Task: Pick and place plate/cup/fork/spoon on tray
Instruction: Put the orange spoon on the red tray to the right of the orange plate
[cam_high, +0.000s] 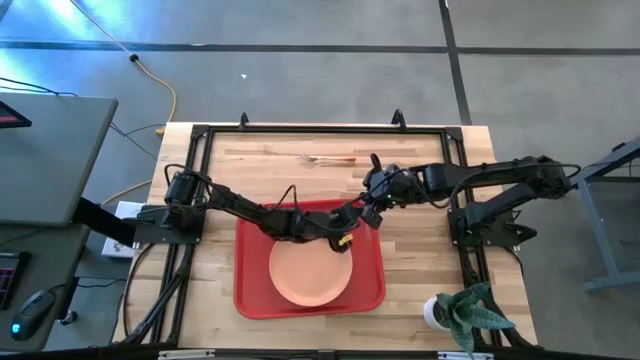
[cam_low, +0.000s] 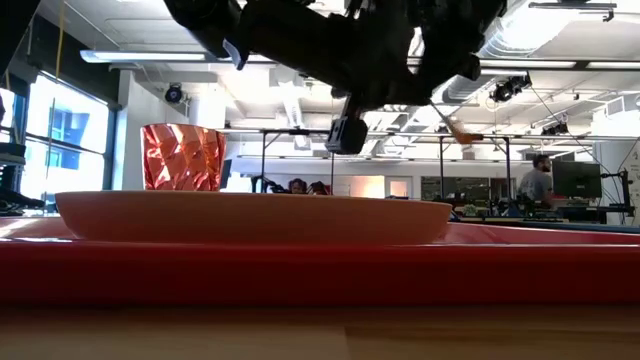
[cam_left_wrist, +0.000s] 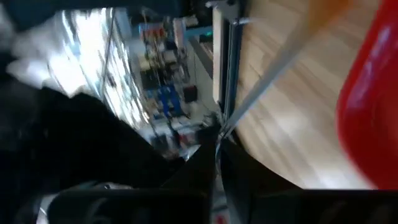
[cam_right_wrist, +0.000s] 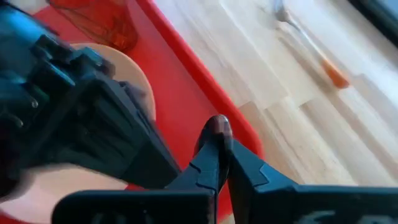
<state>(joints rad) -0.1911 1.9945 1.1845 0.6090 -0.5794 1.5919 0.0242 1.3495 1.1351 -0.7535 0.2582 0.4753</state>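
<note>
Both arms reach in over the tray's (cam_high: 250, 300) far right corner. The left tool (cam_high: 352, 216) and the right tool (cam_high: 374, 196) both pinch the spoon (cam_left_wrist: 273, 68). The plate (cam_high: 310, 272) lies on the tray; the fork (cam_high: 328, 158) lies on the bench (cam_high: 420, 290) beyond.

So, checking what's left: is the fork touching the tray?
Apart. The high view shows the fork lying beyond the tray, with bare table between them.
</note>
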